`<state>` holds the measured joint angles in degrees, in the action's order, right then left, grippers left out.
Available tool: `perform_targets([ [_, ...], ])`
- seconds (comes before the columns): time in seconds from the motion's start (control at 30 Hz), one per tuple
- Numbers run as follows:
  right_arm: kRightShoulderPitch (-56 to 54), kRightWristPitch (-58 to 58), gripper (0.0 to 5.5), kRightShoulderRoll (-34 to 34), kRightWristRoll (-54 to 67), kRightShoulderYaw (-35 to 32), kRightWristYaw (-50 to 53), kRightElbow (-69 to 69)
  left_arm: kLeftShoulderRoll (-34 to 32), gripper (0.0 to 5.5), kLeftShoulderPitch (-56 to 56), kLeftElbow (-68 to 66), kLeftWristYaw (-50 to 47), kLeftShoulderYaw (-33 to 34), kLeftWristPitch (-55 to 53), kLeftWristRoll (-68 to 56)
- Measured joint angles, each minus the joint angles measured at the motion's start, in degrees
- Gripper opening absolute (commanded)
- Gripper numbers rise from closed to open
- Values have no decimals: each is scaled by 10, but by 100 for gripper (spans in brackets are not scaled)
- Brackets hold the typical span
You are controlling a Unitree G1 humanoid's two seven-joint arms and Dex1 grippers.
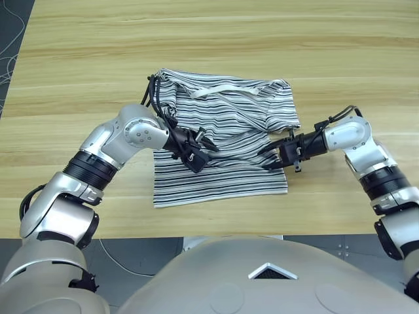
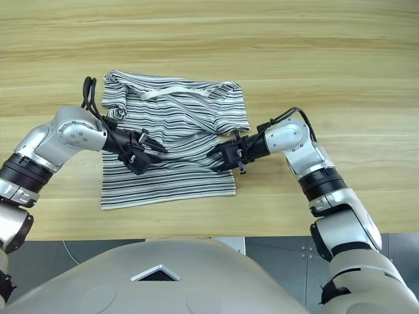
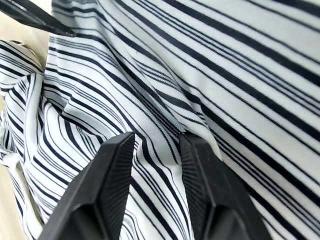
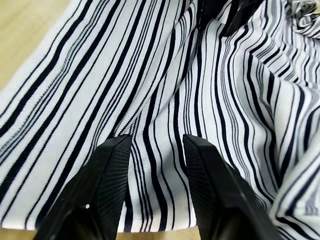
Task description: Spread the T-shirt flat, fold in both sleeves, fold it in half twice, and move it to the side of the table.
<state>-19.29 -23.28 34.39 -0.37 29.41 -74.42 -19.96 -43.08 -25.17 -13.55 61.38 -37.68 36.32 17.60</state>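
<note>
A black-and-white striped T-shirt [image 1: 222, 124] lies crumpled on the wooden table [image 1: 340, 59], its upper part bunched and folded over, its lower hem flat towards the front edge. My left gripper [image 1: 207, 146] hovers low over the shirt's middle, open, with a ridge of cloth under the gap between its fingers [image 3: 115, 180]. My right gripper [image 1: 268, 156] is at the shirt's right edge, pointing inward toward the left one. It is open too, its fingers [image 4: 112, 180] just above the striped cloth [image 4: 165, 75].
Bare tabletop extends far behind and to both sides of the shirt. The table's front edge [image 1: 131, 234] runs close below the hem. Dark floor with cables [image 1: 10, 52] lies off the table's left side.
</note>
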Motion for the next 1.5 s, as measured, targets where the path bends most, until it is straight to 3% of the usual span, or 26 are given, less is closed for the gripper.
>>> perform_targets([
  [0.17,4,42,191,1,14,-22,1,31,-3,166,4,12,8,4,-7,-1],
  [0.37,-161,74,191,-104,85,-112,46,-102,-16,166,25,42,18,14,-22,-6],
  [0.6,-273,-5,191,-198,-48,-74,169,-369,-43,166,75,114,19,23,-46,-6],
  [0.8,-311,-31,191,-246,-133,-49,253,-500,-50,166,98,150,19,29,-72,-5],
  [1.03,-333,13,191,-259,-175,-59,350,-559,-50,166,114,168,19,36,-89,-5],
  [1.2,-372,99,191,-256,-186,-93,519,-580,-42,166,120,168,18,36,-93,-5],
  [1.4,-413,198,191,-227,-127,-227,625,-593,-32,166,142,175,-1,39,-102,-5],
  [1.5,-439,201,191,-206,-125,-258,658,-593,-31,166,154,183,-11,41,-108,-5],
])
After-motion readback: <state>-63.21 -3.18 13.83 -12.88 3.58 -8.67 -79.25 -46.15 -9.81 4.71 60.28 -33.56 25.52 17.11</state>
